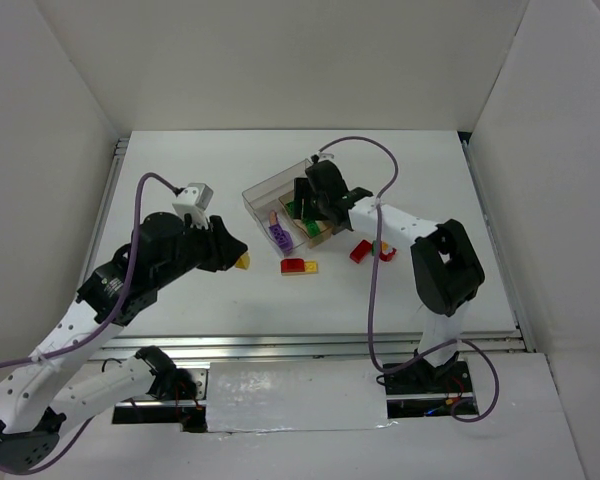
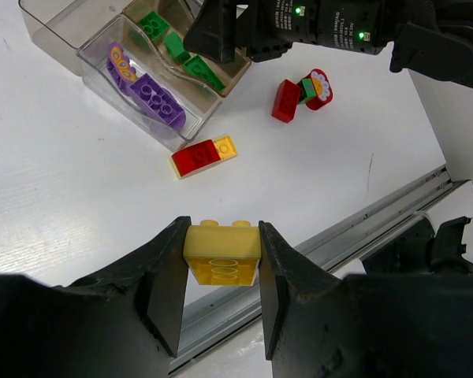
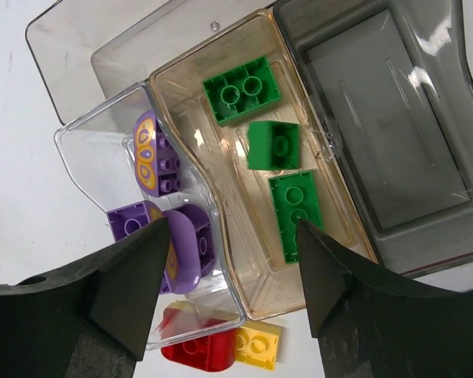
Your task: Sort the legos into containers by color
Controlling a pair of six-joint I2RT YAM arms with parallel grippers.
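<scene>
My left gripper [image 2: 221, 268] is shut on a yellow lego [image 2: 222, 252], held above the table left of the containers [image 1: 263, 190]; it shows in the top view [image 1: 242, 261]. My right gripper [image 3: 232, 252] is open and empty, above the containers. The tan compartment [image 3: 331, 236] holds three green legos [image 3: 243, 89]. The clear compartment [image 3: 79, 157] holds purple legos [image 3: 154, 153]. The smoky-grey compartment [image 3: 378, 102] holds none. A joined red-and-yellow lego [image 1: 299, 266] lies on the table in front of the containers. A red lego [image 1: 360, 251] and a red-green-white piece [image 2: 315, 87] lie to the right.
White walls [image 1: 40, 150] enclose the table on the left, back and right. A metal rail [image 2: 355, 236] runs along the near edge. The right arm [image 1: 445, 260] reaches over the table to the containers.
</scene>
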